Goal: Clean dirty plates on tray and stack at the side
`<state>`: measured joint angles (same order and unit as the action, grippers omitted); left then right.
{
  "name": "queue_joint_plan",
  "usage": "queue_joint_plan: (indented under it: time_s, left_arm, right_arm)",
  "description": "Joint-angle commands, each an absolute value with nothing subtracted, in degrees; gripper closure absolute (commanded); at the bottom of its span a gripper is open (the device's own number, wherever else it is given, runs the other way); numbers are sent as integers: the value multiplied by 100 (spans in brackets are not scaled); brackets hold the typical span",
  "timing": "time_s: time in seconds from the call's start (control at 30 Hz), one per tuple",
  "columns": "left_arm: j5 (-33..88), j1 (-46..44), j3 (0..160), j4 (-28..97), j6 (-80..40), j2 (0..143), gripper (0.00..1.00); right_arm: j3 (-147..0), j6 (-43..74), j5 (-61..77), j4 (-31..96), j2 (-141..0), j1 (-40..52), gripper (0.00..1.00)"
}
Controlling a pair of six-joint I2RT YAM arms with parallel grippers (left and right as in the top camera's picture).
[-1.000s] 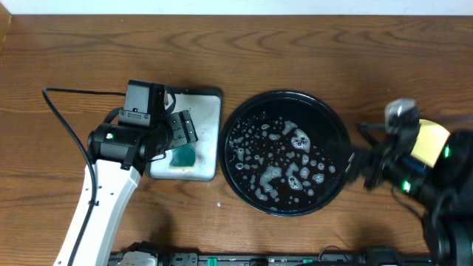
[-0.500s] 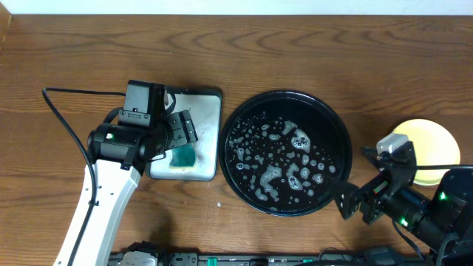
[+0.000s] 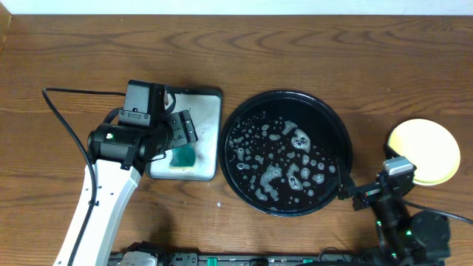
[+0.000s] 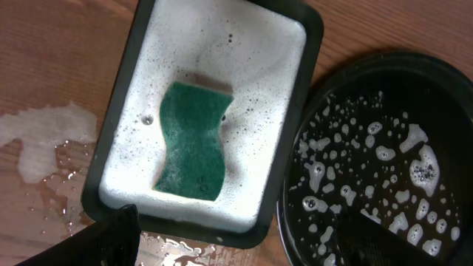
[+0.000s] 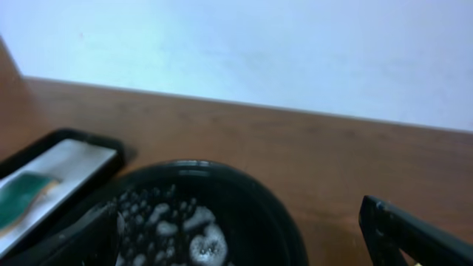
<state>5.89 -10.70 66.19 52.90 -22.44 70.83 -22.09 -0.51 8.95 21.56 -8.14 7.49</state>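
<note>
The black tray (image 3: pixel 341 125) sits mid-table and holds only foam and water blobs; it also shows in the left wrist view (image 4: pixel 384 81) and the right wrist view (image 5: pixel 244 185). A yellow plate (image 3: pixel 423 151) lies on the table to the tray's right. No mint-blue plate shows. My left gripper (image 3: pixel 181 134) is open and empty above the sponge tray (image 3: pixel 207 111). My right gripper (image 3: pixel 355 196) is open and empty, high above the tray's front right rim, apart from the plate. Its fingers (image 5: pixel 244 236) frame the tray.
The grey sponge tray (image 4: pixel 222 44) is full of foam with a green sponge (image 4: pixel 191 142) lying in it. Water is spilled on the wood beside it (image 4: pixel 44 144). A black cable (image 3: pixel 66 125) runs along the left arm. A wall stands behind the table.
My right arm has drawn back from the yellow plate toward the table's front edge, leaving the plate uncovered on the table. The left arm has not moved.
</note>
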Motion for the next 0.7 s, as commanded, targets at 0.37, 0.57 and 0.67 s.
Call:
queue_joint_plan:
  time_s: [0.37,0.57,0.67]
  left_arm:
    - [578,-1063,6676,5308,-2209,7083,16]
    - [578,-1063,6676,5308,-2209,7083,16]
    - [578,-1063,6676,5308,-2209,7083,16]
  right_arm:
    - [-25,-97,775,-349,-27,563,1]
    - [-30,-93,775,-222,-30,563,1]
    - [-32,-93,777,209,-30,563,1]
